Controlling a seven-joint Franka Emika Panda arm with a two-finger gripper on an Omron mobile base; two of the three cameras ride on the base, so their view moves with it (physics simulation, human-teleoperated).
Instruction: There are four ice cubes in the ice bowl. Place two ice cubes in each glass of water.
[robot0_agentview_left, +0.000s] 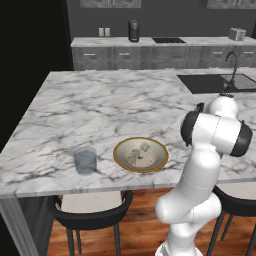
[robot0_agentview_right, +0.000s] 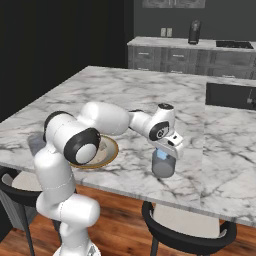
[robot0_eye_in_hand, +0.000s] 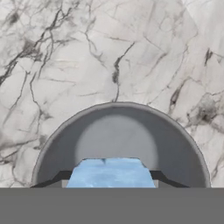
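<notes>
My gripper (robot0_agentview_right: 162, 154) hangs just over the right glass of water (robot0_agentview_right: 163, 167), shut on an ice cube (robot0_agentview_right: 161, 155). In the hand view the ice cube (robot0_eye_in_hand: 110, 173) looks pale blue between the dark fingertips (robot0_eye_in_hand: 165, 177), right above the open mouth of the glass (robot0_eye_in_hand: 118, 131). The ice bowl (robot0_agentview_left: 140, 168), golden-brown at the rim, holds loose ice cubes (robot0_agentview_left: 145, 146) near the counter's front edge. My arm partly hides the bowl (robot0_agentview_right: 111, 150) in the right base view. The other glass (robot0_agentview_left: 85, 160) stands left of the bowl.
The marble island (robot0_agentview_left: 100, 105) ends close in front of the bowl and glasses. Dark stools (robot0_agentview_left: 90, 210) (robot0_agentview_right: 185, 225) sit under that edge. A sink with a faucet (robot0_agentview_left: 232, 67) lies at the far right. The back counter carries a coffee machine (robot0_agentview_left: 133, 31).
</notes>
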